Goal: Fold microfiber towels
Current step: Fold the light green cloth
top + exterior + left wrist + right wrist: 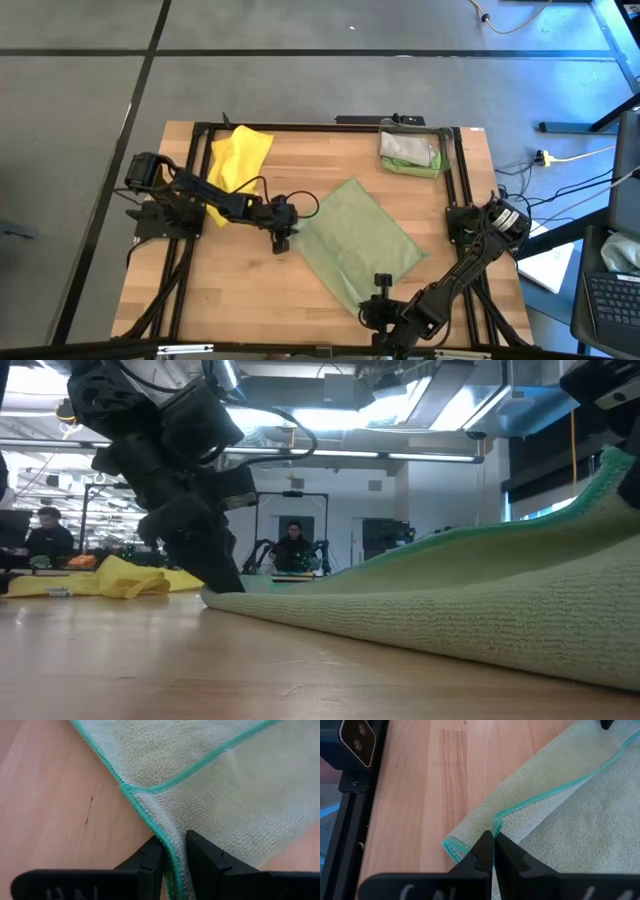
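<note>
Pale olive-green towel (357, 243) folded double, teal-edged | left claw (281, 241) pinches corner | right claw (381, 296) pinches adjacent corner

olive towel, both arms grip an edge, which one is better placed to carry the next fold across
Probably the right: the right gripper pinches the pale olive towel near the front table edge, with its full length ahead. The left gripper can anchor.

Overhead, table-level and two close wrist views share the pale olive-green towel (358, 241).
</note>
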`<control>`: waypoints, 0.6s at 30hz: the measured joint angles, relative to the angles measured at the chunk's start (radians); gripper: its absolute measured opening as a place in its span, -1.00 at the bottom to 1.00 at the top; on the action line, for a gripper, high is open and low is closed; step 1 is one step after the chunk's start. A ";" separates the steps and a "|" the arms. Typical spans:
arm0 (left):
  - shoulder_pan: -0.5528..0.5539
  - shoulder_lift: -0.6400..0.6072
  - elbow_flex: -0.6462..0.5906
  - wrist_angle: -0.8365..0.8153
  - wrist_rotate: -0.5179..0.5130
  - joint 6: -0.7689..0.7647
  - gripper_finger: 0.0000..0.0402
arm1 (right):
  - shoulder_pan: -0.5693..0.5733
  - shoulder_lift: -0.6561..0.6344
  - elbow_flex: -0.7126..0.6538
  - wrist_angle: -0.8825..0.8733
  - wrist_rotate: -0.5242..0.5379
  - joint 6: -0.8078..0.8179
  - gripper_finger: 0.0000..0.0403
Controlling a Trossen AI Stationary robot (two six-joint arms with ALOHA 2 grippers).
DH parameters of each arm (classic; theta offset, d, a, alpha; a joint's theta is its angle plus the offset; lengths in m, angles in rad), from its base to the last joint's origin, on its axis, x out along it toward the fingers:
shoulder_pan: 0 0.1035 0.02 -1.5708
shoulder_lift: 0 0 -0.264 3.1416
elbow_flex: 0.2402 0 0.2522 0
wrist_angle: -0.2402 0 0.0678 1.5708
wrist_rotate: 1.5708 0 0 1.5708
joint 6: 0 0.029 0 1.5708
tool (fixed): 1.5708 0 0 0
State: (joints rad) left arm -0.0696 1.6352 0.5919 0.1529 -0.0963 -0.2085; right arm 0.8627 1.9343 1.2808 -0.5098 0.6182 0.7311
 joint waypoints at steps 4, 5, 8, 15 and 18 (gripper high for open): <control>-0.026 0.000 -0.002 0.016 -0.043 0.056 -0.70 | 0.000 0.000 0.000 0.000 0.000 -0.001 -0.94; -0.033 0.000 -0.002 0.018 -0.057 0.068 -0.72 | 0.000 0.000 0.000 0.000 0.000 -0.001 -0.94; -0.050 0.000 -0.002 0.018 -0.097 0.089 -0.75 | 0.000 0.000 0.000 0.000 0.000 -0.002 -0.94; -0.083 0.001 -0.002 0.015 -0.161 0.092 -0.82 | 0.000 0.000 0.000 0.000 0.000 -0.002 -0.94; -0.093 0.001 -0.002 0.014 -0.163 0.085 -0.87 | 0.000 0.000 0.000 0.000 0.000 -0.001 -0.94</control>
State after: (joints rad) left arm -0.1624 1.6363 0.5900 0.1666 -0.2593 -0.1240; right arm 0.8623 1.9343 1.2808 -0.5095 0.6186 0.7301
